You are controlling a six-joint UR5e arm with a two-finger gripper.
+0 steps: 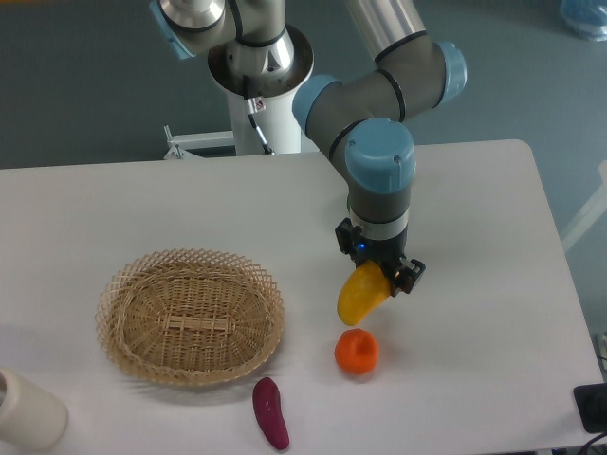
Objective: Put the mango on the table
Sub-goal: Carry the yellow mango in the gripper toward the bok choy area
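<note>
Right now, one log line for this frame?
gripper: shut on mango | mango: above table | basket: empty | orange fruit: below mango

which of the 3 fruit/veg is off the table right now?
The mango: yellow, oblong, clamped in the gripper and hanging tilted above the table. The round orange fruit and the purple eggplant both lie on the tabletop.
</note>
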